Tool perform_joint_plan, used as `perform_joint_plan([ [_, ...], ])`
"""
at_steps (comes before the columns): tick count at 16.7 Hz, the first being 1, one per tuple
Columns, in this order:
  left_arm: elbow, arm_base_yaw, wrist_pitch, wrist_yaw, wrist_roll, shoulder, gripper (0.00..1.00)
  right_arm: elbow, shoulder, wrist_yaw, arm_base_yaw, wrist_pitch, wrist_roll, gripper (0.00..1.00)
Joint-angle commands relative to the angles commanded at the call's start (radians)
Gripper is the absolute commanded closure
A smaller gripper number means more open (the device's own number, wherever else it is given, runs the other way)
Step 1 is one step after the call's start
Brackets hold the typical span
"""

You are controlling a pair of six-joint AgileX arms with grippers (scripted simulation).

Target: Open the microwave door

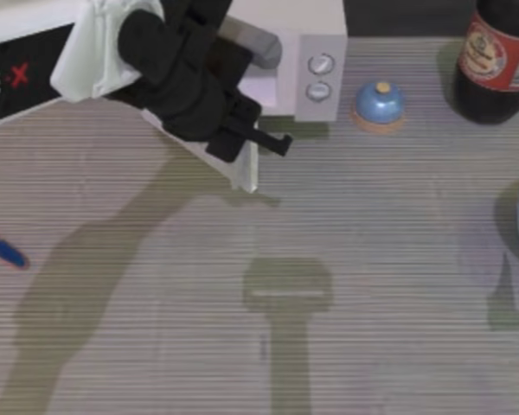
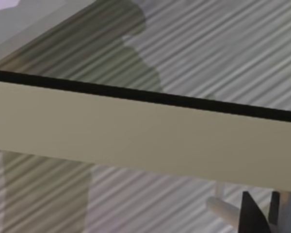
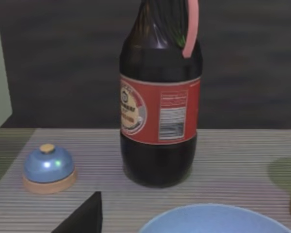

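Looking down from above, you have the left arm reaching across the microwave [image 1: 298, 60] at the table's far edge, left of centre, with the left gripper [image 1: 272, 143] at the free edge of the microwave door [image 1: 246, 169]. The door is swung well out from the body toward the near-left, hinge side under the arm, its white edge jutting over the table; the cavity behind looks exposed, so the task reads as largely done. Door long axis now runs diagonal, from far-left under the arm to near-right, free end just beside the fingertips. Left wrist view shows a pale panel w/ a dark upper border filling mid-frame, prob. the door seen close; can't tell finger spread or whether anything is gripped. Further swing would need the gripper to move leftward and nearer along the door's arc. Microwave: small white box, two round grey knobs on its right panel. Blue bell [image 1: 380, 105] just right of it, dark bottle [image 1: 500, 60] farther right. Right gripper not visible in top view; its state can't be judged.
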Motion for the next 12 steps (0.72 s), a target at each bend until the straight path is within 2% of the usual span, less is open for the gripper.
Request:
perform_joint_plan([
  [2, -0.019, 0.010, 0.001, 0.014, 0.027, -0.011, 1.00, 0.000, 0.000, 0.000, 0.000, 0.000, 0.000, 0.00],
  [12, -0.020, 0.010, 0.001, 0.014, 0.028, -0.011, 1.00, 0.000, 0.000, 0.000, 0.000, 0.000, 0.000, 0.00],
])
